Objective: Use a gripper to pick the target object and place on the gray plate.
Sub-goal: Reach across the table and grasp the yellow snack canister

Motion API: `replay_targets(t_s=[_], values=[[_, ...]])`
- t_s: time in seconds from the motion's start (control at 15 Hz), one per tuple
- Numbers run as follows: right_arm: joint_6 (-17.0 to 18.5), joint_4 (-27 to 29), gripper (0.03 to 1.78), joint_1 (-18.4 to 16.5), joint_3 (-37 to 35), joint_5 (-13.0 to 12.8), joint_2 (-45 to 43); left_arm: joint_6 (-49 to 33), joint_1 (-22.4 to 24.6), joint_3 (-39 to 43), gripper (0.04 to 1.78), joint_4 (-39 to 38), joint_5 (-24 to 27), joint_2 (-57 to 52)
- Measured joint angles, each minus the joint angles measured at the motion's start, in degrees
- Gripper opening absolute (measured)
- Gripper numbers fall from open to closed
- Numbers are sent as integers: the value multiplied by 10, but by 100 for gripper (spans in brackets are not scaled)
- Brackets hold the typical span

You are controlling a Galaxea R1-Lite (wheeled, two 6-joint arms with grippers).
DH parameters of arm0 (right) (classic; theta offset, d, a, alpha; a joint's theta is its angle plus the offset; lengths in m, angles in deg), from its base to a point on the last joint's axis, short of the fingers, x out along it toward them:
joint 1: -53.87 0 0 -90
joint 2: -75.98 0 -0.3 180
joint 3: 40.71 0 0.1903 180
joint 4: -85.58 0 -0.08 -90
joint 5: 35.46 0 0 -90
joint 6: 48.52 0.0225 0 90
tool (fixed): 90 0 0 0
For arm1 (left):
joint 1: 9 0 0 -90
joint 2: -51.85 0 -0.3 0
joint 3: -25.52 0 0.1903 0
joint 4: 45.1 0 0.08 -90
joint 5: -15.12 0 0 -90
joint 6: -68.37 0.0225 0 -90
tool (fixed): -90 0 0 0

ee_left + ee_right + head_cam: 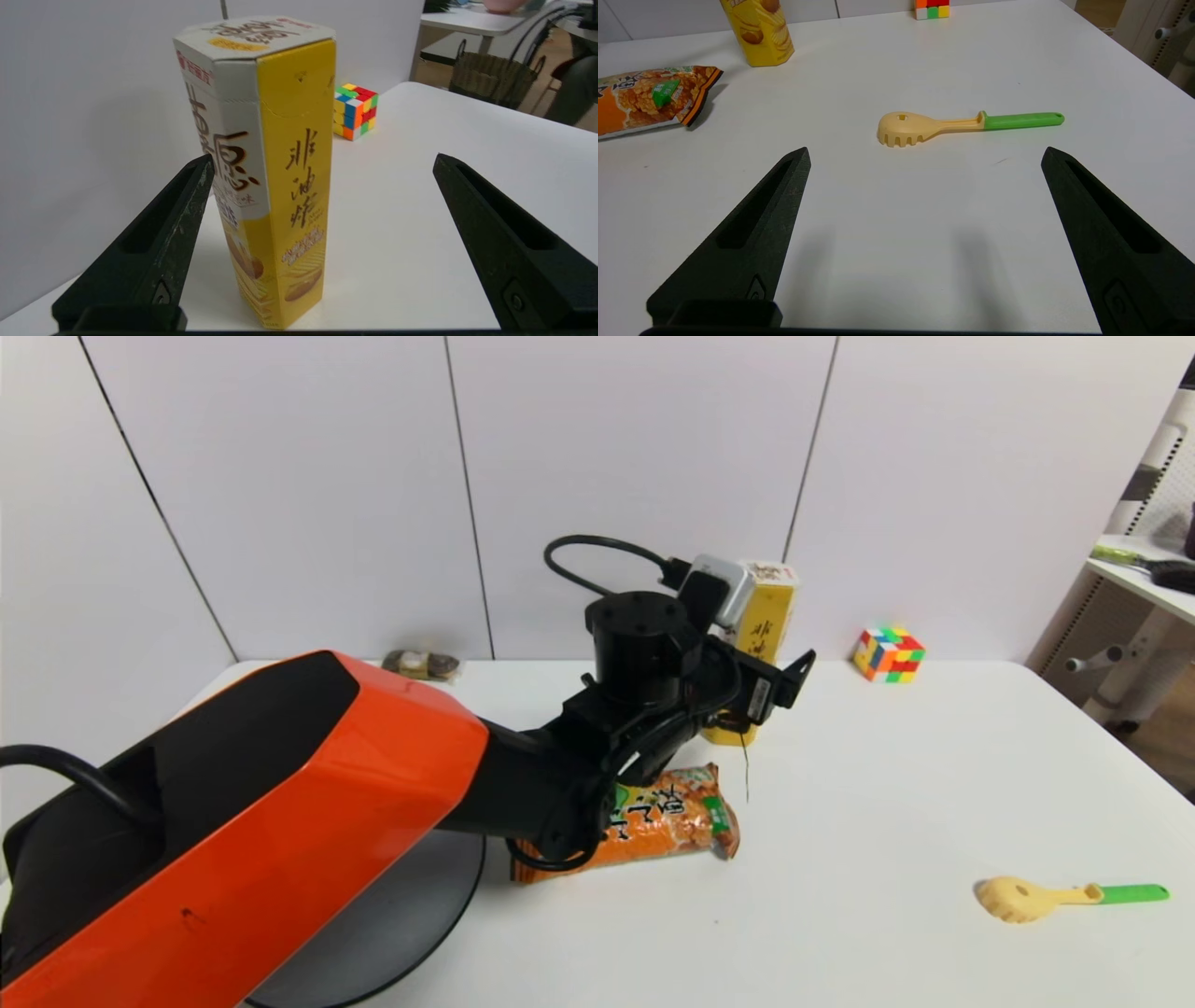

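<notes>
The tall yellow-and-white snack box (770, 616) stands upright at the back of the table. In the left wrist view the box (280, 186) is just ahead of my open left gripper (323, 158), close to one fingertip (198, 186) and far from the other. Nothing is held. In the head view the left gripper (747, 695) is in front of the box and hides its middle. The gray plate (392, 924) lies at the front left, mostly under my orange arm. My right gripper (925, 150) is open and empty above bare table.
A flat orange snack bag (667, 817) lies between plate and box. A colour cube (888, 654) sits at the back right, a yellow spoon with green handle (1046, 896) at the front right, a small packet (422, 664) at the back left. The wall is right behind the box.
</notes>
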Motion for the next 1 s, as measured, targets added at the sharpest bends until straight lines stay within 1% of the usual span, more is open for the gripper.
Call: replay_targets(t_s=[0.13, 0.33, 0.53, 0.73, 1.0], values=[[0, 0, 171, 0, 0, 0, 0, 1, 0, -9, 169, -4, -24, 11], [0, 0, 171, 0, 0, 0, 0, 2, 0, -29, 169, -19, -25, 29], [0, 0, 171, 0, 0, 0, 0, 5, 1, -85, 169, -27, -24, 56], [0, 0, 171, 0, 0, 0, 0, 11, 1, -121, 169, -27, -24, 84], [0, 0, 171, 0, 0, 0, 0, 43, 7, -179, 169, -29, -23, 116]])
